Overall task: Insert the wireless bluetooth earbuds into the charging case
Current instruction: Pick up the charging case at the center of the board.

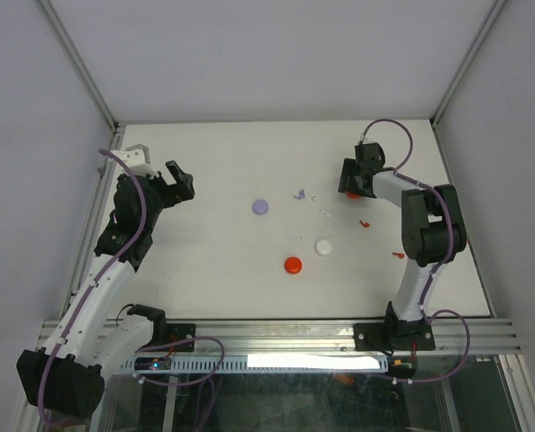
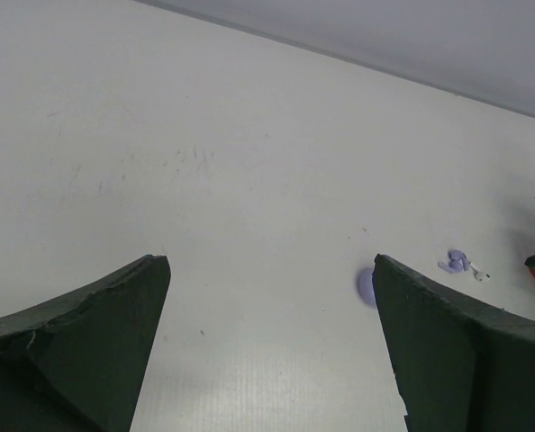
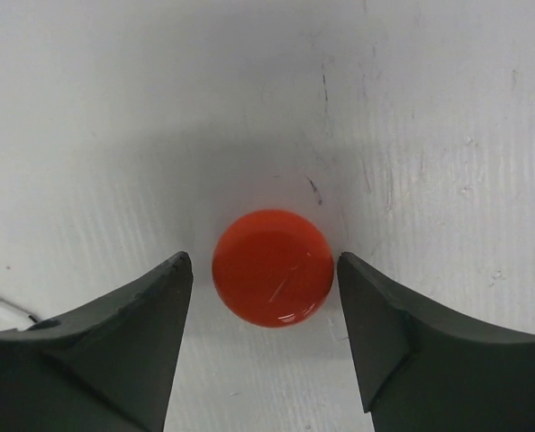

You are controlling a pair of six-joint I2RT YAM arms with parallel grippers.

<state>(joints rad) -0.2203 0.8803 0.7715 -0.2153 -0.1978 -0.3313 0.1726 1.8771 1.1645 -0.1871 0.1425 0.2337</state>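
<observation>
The red disc (image 3: pixel 272 267) is smooth, glossy plastic with one fine scratch, the white table (image 3: pixel 114 108) is matt, faintly ribbed and scuffed, and the right gripper's fingers (image 3: pixel 105 360) look matt black — rough-edged.

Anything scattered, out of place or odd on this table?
Nothing looks damaged, but tiny stemmed red plastic bits and tiny stemmed lilac plastic bits lie strewn loose on the white table. They are apart from the flat round lilac disc and the flat round white disc.
</observation>
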